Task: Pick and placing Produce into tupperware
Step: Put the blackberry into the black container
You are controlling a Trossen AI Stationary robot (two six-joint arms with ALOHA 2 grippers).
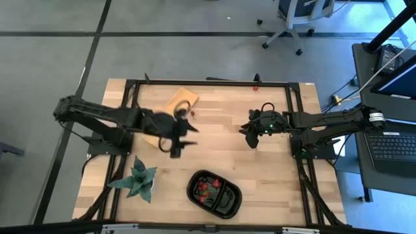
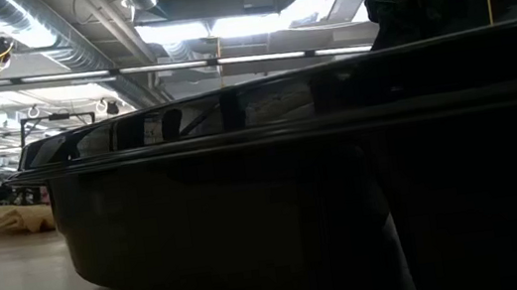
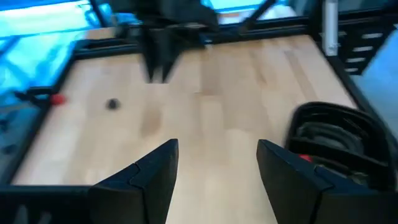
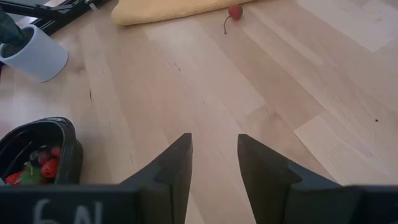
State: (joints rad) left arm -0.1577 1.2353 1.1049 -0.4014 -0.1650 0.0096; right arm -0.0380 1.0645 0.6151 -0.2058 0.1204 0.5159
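Note:
The black tray [image 1: 214,193] sits near the table's near edge and holds several red and dark fruits [image 1: 205,188]. In the right wrist view the tray [image 4: 37,149] shows these fruits [image 4: 46,167] in one end. A loose red berry with a stem [image 4: 234,11] lies beside the tan cloth [image 1: 172,110]. Another red berry [image 1: 255,86] lies by the far edge. My left gripper [image 1: 190,136] hovers open next to the cloth, with the tray [image 3: 336,143] ahead of it. My right gripper [image 1: 250,138] is open over the middle of the table, touching nothing.
A green spiky plant [image 1: 138,179] in a grey pot [image 4: 37,53] stands at the near left, beside the tray. A dark berry [image 3: 112,104] and a red one [image 3: 58,99] lie near the black frame. The tray's wall [image 2: 248,216] fills the low view. Bare wood lies between the grippers.

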